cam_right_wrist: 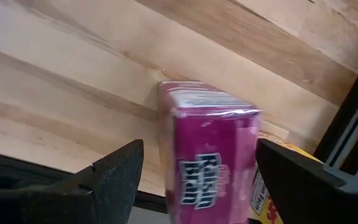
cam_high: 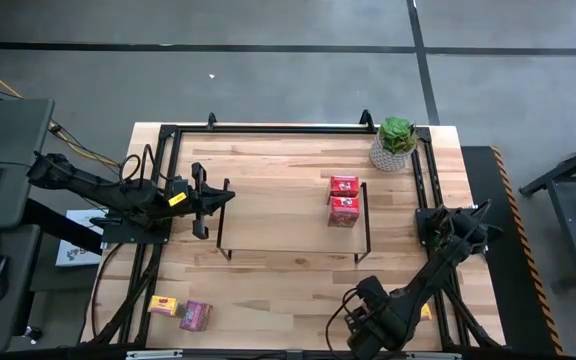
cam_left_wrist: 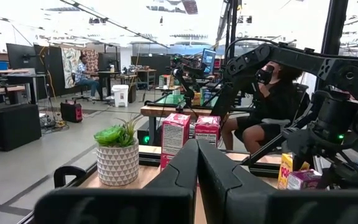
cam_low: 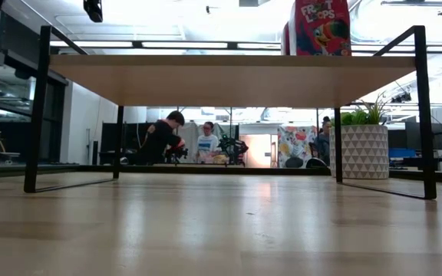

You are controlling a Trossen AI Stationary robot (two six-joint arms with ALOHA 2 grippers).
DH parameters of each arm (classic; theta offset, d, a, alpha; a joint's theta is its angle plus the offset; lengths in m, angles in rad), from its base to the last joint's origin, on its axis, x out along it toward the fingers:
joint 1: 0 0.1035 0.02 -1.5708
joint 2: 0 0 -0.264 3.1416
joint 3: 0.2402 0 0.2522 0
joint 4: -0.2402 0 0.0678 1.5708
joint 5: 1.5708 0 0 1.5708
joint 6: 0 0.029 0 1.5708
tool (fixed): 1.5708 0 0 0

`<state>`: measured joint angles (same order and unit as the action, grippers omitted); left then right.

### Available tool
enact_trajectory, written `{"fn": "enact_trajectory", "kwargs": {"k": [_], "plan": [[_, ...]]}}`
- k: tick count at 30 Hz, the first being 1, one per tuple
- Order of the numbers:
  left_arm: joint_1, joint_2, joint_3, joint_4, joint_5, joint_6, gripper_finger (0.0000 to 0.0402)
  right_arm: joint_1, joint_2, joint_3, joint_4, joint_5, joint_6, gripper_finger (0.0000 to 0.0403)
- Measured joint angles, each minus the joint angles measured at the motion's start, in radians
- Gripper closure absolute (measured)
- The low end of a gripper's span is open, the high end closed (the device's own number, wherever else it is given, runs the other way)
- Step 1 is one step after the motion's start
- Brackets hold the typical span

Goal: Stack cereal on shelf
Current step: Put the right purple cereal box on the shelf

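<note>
A: Cereal first. From above, two red boxes (cam_high: pixel 344 200) already stand on the shelf (cam_high: pixel 278 215), toward the plant (cam_high: pixel 396 140). The right gripper (cam_high: pixel 368 325) hangs low at the table's near edge, far from the shelf. I can make out only a yellow box by it from here; the arm covers the rest of that spot.

B: And the left gripper (cam_high: pixel 226 197)?

A: Pinched closed, empty, hovering at the shelf's left end. A yellow box (cam_high: pixel 164 306) and a pink box (cam_high: pixel 196 315) lie well clear of it, at the near left corner.

B: The low view?

A: Only the shelf top with one red box on it beside the plant. No gripper shows.

B: Left wrist?

A: Its fingers (cam_left_wrist: pixel 191 180) meet in a closed wedge, pointing across at the red boxes.

B: Right wrist?

A: That's the one that matters. A magenta box (cam_right_wrist: pixel 213 149) lies straight ahead between the spread fingers (cam_right_wrist: pixel 114 171), neither of them touching it. Its long axis runs away from the gripper, narrow end facing it. A yellow box (cam_right_wrist: pixel 272 186) sits just beside, by the far finger.

B: So the right arm is nearer.

A: Much nearer. I'd judge it only needs to advance and close across the narrow width.
</note>
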<state>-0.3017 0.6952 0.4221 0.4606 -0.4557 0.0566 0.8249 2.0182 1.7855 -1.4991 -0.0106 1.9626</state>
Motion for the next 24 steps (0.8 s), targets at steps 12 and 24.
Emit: {"fn": "enact_trajectory", "kwargs": {"k": [12, 24], "plan": [[0.0, 0.0, 0.0, 0.0, 0.0, 0.0, 0.0401, 0.0, 0.0, 0.0, -0.03, -0.027, 0.056, 0.01], [0.0, 0.0, 0.0, 0.0, 0.0, 0.0, 0.0401, -0.034, 0.064, -0.001, 0.009, -0.071, -0.061, 0.01]]}}
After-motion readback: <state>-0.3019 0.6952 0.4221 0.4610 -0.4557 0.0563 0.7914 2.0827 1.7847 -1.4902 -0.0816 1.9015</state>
